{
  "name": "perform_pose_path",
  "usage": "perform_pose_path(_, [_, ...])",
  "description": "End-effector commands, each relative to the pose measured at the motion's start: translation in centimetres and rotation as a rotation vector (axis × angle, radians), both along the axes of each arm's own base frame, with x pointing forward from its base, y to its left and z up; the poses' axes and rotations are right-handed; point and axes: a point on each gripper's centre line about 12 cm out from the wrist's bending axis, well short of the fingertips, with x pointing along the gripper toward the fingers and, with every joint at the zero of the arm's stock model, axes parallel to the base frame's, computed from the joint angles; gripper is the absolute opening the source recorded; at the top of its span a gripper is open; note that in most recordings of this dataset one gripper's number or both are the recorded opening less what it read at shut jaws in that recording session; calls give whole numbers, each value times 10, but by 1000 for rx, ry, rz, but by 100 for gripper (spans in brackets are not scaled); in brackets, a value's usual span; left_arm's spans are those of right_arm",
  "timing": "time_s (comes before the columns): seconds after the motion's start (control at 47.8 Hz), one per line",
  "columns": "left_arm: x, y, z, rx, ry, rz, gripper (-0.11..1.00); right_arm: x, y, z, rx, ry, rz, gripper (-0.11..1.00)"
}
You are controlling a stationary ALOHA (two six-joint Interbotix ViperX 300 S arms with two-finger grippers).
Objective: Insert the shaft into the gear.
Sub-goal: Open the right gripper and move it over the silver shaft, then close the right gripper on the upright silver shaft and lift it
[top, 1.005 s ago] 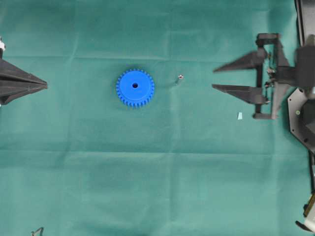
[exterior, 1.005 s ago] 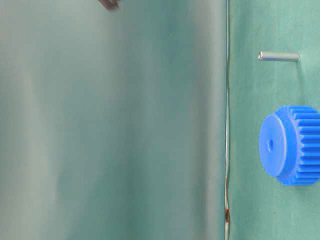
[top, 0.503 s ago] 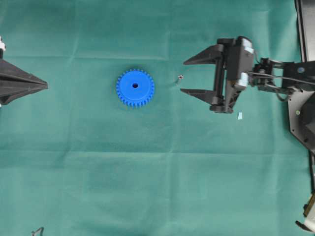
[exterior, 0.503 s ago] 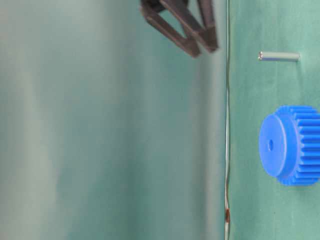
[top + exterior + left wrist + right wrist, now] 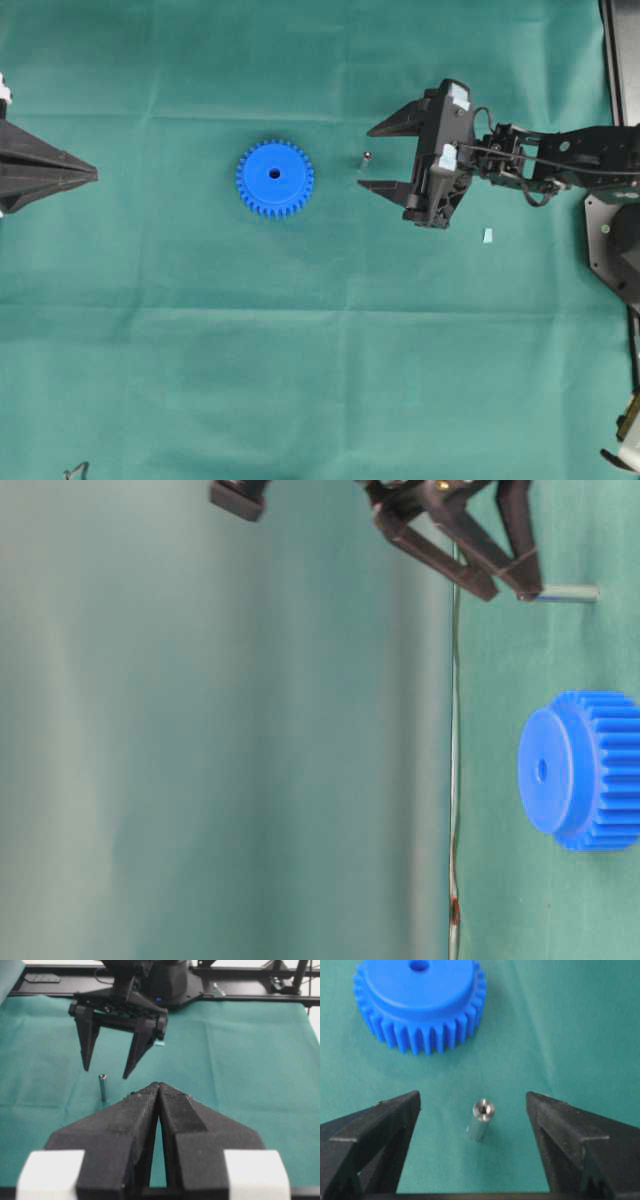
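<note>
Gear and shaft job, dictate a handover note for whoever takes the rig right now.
Right hand: open, empty, fingers either side of the small silver-grey metal shaft without touching it.
Left hand: shut, empty, parked at the table's left edge.
Shaft stands upright on the green cloth, right of the bright blue plastic toothed gear, which lies flat, centre hole up and empty.
Done: approach to the shaft.
Left: grasp the shaft, carry it over, insert it.
</note>
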Motion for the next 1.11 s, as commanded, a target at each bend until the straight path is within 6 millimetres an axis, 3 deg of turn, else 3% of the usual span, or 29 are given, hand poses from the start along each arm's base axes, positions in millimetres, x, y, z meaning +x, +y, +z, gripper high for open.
perform_pose_path(0.0, [2,0,8,1,-20,-2,0,5,-3,2,1,-22,-14,87])
perform_pose_path(0.147, [2,0,9,1,-21,-2,0,4,-3,-3,9,-8,-21,84])
perform_pose_path(0.272, [2,0,9,3,-20,-1,0,4,-3,-2,9,-10,-23,74])
perform_pose_path(0.545, [2,1,9,1,-23,3,0,4,-3,-3,11,-4,-23,16])
perform_pose_path(0.921, [2,1,8,0,-18,4,0,3,-3,-2,13,-7,-24,16])
perform_pose_path(1.089, [2,1,8,0,-17,4,0,2,-2,17,14,-33,-19,16])
